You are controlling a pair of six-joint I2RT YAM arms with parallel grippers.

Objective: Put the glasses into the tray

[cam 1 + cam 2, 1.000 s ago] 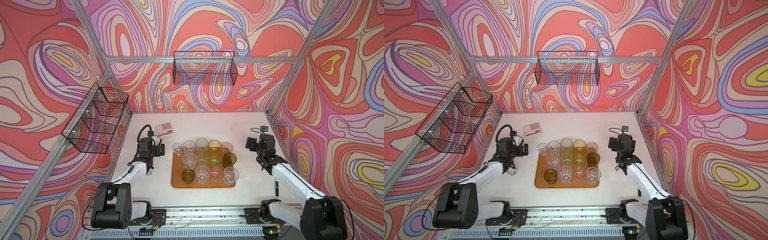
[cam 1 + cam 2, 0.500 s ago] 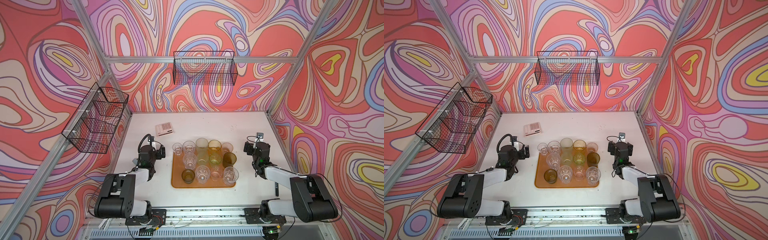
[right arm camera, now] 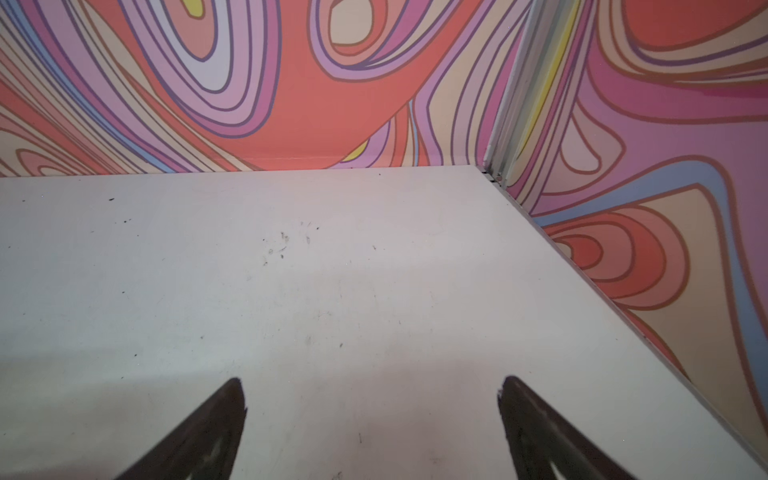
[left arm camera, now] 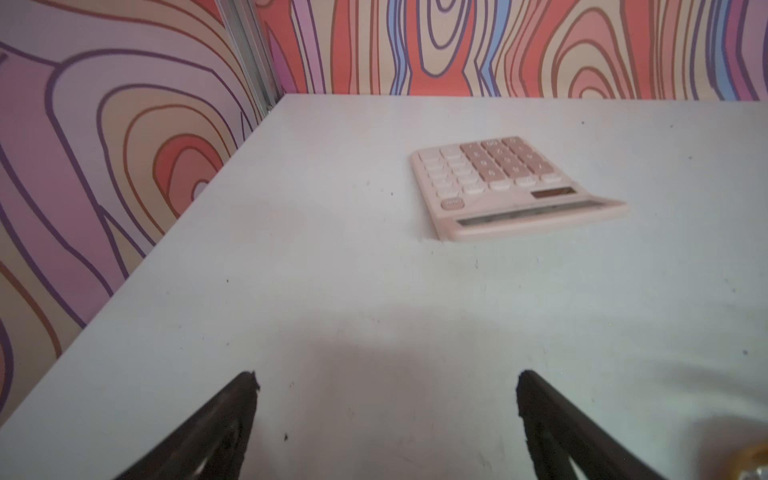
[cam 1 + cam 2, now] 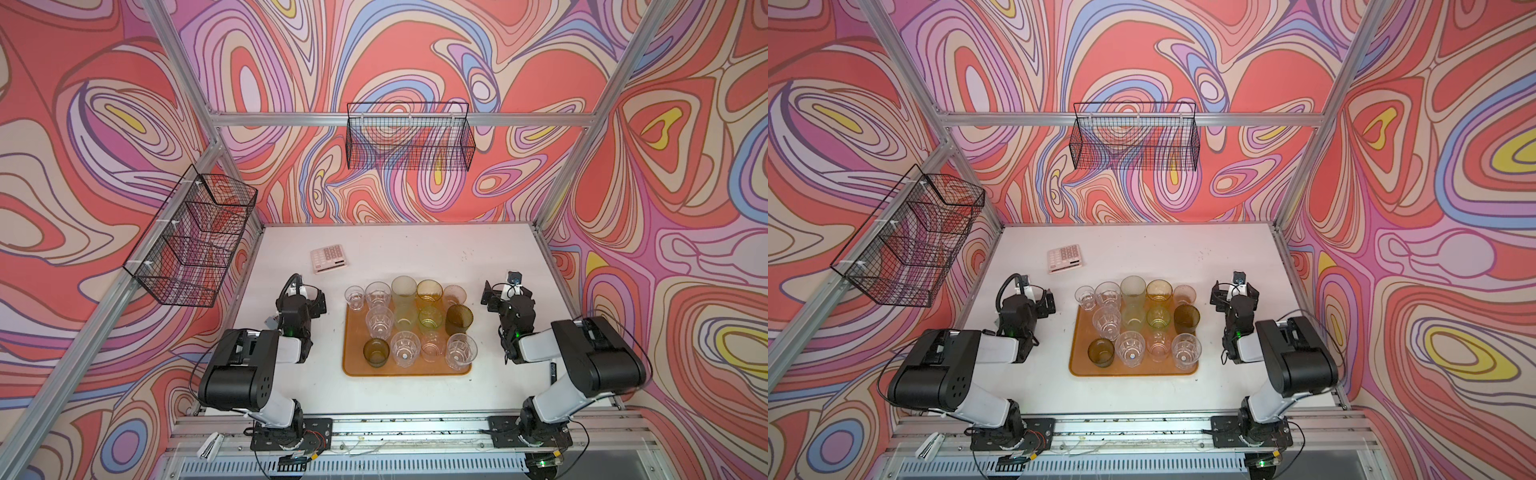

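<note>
Glasses crowding the tray look light, rigid, slippery and breakable, best pinched across the wall below the rim, while both grippers' fingers stand spread and empty.

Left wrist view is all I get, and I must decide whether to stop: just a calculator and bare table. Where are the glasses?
Observer: In both top views the glasses stand upright, grouped on the tray.
Operator: Is the right gripper carrying one?
Observer: No, it is open and empty, beside the tray.
Operator: Any glass elsewhere on the table?
Observer: None visible away from the tray.
</note>
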